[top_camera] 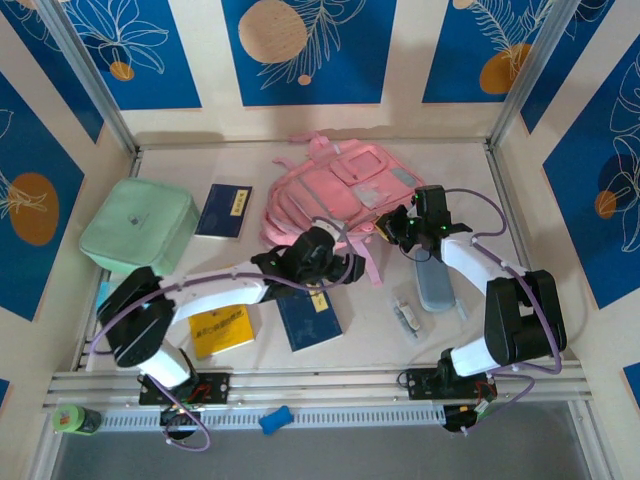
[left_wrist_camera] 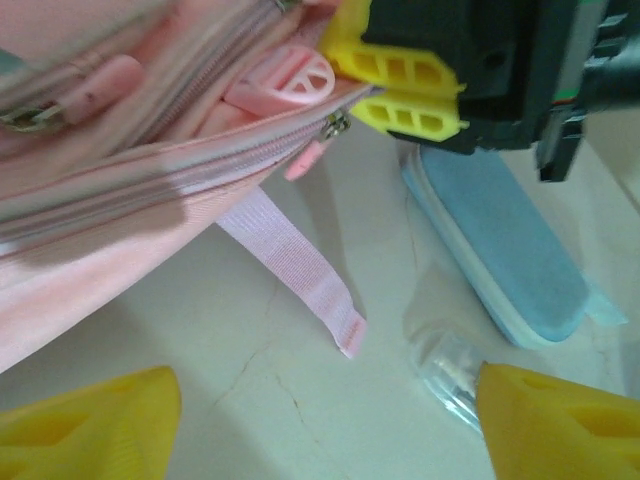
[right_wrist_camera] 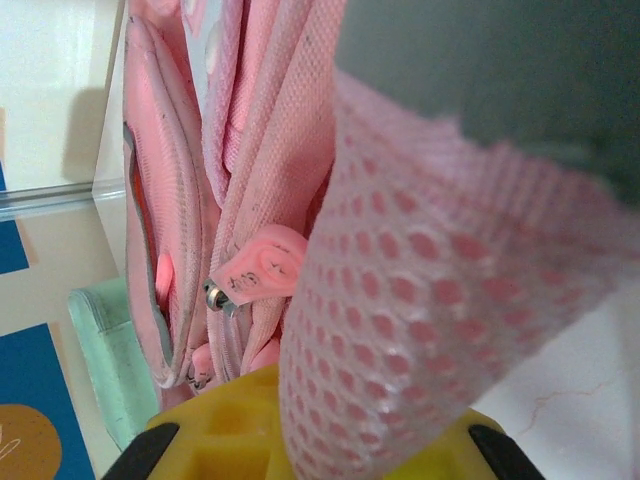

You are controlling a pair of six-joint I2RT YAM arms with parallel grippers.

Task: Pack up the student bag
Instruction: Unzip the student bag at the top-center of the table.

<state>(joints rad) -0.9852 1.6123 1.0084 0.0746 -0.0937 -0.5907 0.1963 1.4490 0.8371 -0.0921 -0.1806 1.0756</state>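
Fingers (left_wrist_camera: 90, 425) of the left gripper (top_camera: 335, 265) stand wide apart, with nothing between them but bare pale tabletop (top_camera: 190, 165). The student bag (top_camera: 330, 185), a large pink fabric backpack with zip pockets, lies flat at the far middle of the table. Its long axis runs roughly left to right across the table, with the carry-loop side pointing away and the straps trailing near.

From the left fingers the bag lies just ahead and to the left, its zipped edge running slantwise across their line. The right gripper (left_wrist_camera: 360, 85) is pinched tight on the bag's near right edge, pink mesh fabric caught between its yellow fingers, so it is the arm in contact. The left is just beside the bag but apart from it.

A blue-grey oblong soft case (left_wrist_camera: 500, 240) lies to the right of the left fingers, with a loose pink woven strap (left_wrist_camera: 300, 270) between. A small pink zip pull (left_wrist_camera: 303, 160) hangs at the held edge, likely the left's next target.
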